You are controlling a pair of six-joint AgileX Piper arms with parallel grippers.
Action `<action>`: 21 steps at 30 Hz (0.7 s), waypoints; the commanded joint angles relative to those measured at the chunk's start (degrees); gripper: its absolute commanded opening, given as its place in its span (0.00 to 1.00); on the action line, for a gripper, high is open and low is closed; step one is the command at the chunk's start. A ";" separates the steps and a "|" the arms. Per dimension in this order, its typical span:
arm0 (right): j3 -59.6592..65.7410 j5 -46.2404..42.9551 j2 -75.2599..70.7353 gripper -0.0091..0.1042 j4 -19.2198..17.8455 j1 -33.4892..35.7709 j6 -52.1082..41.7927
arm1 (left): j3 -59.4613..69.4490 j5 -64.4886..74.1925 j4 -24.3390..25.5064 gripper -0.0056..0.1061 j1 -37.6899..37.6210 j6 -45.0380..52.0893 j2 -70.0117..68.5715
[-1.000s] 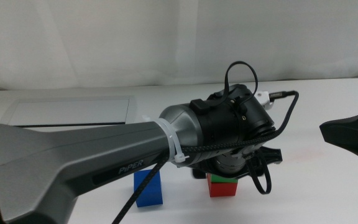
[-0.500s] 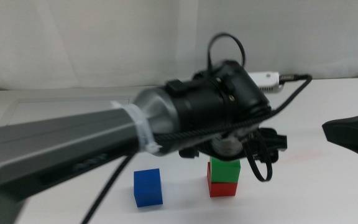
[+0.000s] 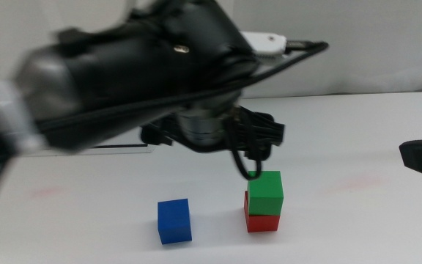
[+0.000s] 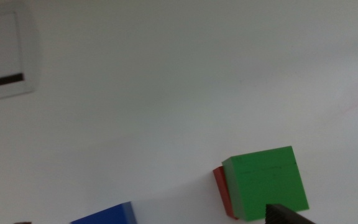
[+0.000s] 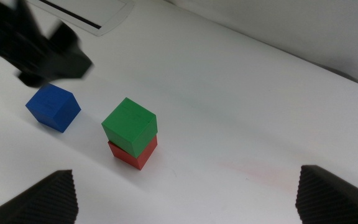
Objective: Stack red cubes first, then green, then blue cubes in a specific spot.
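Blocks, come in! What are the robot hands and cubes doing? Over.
Left gripper up above the cubes, empty. Right gripper open, waiting at the side. Green cube sits on red cube, slightly askew. Blue cube alone on table, nothing blocking it.

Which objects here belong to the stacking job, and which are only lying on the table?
Job: red cube, green cube on top of it, blue cube apart on the table.
Lying about: flat white tray at the far edge.
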 commanded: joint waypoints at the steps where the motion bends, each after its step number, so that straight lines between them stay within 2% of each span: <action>1: 0.29 0.28 -0.36 0.91 0.05 -0.33 -0.69 | 2.39 3.91 1.37 0.88 0.27 -0.44 -3.95; 10: 0.29 0.28 -0.36 0.91 0.05 -0.33 -0.33 | 19.89 -0.65 1.34 0.88 0.49 -9.91 -17.31; 15: 0.29 0.28 -0.36 0.91 0.05 -0.33 -0.33 | 28.27 -8.43 1.30 0.88 0.49 -16.25 -19.80; 21: 0.29 -0.09 -0.36 0.91 -0.07 -0.33 -0.33 | 28.73 -10.31 1.49 0.88 0.49 -18.62 -18.08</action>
